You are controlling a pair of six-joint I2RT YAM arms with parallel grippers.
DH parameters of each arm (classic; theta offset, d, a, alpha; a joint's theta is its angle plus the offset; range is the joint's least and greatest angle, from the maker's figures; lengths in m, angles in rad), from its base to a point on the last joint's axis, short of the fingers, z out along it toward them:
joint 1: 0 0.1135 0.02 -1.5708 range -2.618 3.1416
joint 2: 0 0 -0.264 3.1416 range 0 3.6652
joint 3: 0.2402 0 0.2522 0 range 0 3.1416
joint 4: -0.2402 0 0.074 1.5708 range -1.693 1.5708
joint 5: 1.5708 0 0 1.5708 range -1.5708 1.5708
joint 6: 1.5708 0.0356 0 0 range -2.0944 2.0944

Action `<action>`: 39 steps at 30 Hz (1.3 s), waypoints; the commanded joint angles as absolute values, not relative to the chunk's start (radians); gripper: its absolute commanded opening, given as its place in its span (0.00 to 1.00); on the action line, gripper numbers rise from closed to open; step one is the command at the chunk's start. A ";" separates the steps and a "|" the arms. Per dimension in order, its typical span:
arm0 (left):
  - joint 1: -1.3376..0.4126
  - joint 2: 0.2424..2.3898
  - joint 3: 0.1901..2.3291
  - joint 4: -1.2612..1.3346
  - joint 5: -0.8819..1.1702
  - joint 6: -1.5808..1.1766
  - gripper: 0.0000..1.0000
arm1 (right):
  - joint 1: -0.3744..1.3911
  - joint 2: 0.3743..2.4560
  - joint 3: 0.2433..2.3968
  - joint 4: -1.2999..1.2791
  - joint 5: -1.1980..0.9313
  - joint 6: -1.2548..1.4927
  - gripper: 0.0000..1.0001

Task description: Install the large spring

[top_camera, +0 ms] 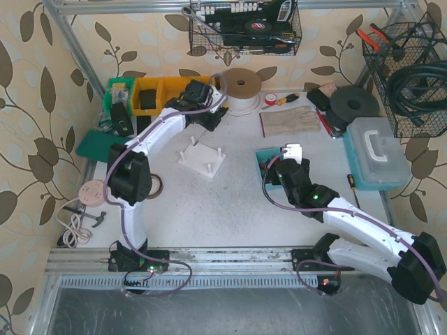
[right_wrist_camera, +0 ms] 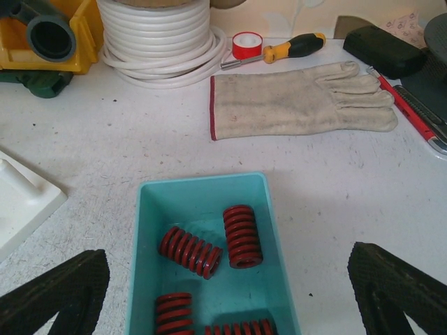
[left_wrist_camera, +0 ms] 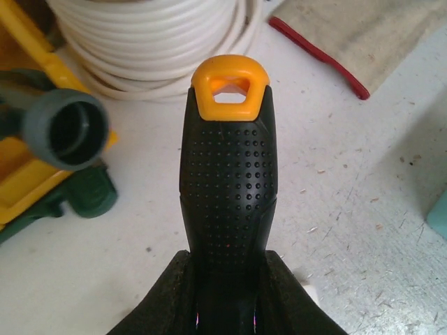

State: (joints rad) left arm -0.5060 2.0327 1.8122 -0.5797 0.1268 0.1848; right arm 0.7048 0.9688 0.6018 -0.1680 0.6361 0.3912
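Several red coil springs lie in a teal bin (right_wrist_camera: 147, 230); two of them are in mid-bin (right_wrist_camera: 241, 236) (right_wrist_camera: 190, 251). My right gripper (right_wrist_camera: 227, 283) is open wide just above the bin's near end and holds nothing; in the top view it (top_camera: 286, 164) covers most of the bin (top_camera: 267, 155). A white peg fixture (top_camera: 202, 159) stands mid-table, and its corner shows in the right wrist view (right_wrist_camera: 21, 202). My left gripper (left_wrist_camera: 227, 269) is shut on a black tool handle with an orange cap (left_wrist_camera: 229, 167). It is above the fixture's far side in the top view (top_camera: 208, 117).
A white hose coil (top_camera: 241, 89) and yellow bins (top_camera: 157, 94) stand at the back. A work glove (right_wrist_camera: 300, 101), a screwdriver (right_wrist_camera: 286, 50) and a red tape roll (right_wrist_camera: 246, 44) lie beyond the bin. A light-blue toolbox (top_camera: 377, 153) is at the right.
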 commanded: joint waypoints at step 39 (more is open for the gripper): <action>-0.182 2.037 1.490 -0.453 -0.218 0.376 0.06 | 0.701 0.908 0.560 -0.084 0.535 0.356 0.92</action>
State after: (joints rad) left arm -0.1905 2.0071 1.4319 -0.4728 -0.1856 0.3084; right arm 0.7048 0.9108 0.5732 -0.1066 0.5449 0.3649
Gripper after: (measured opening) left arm 0.235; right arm 0.918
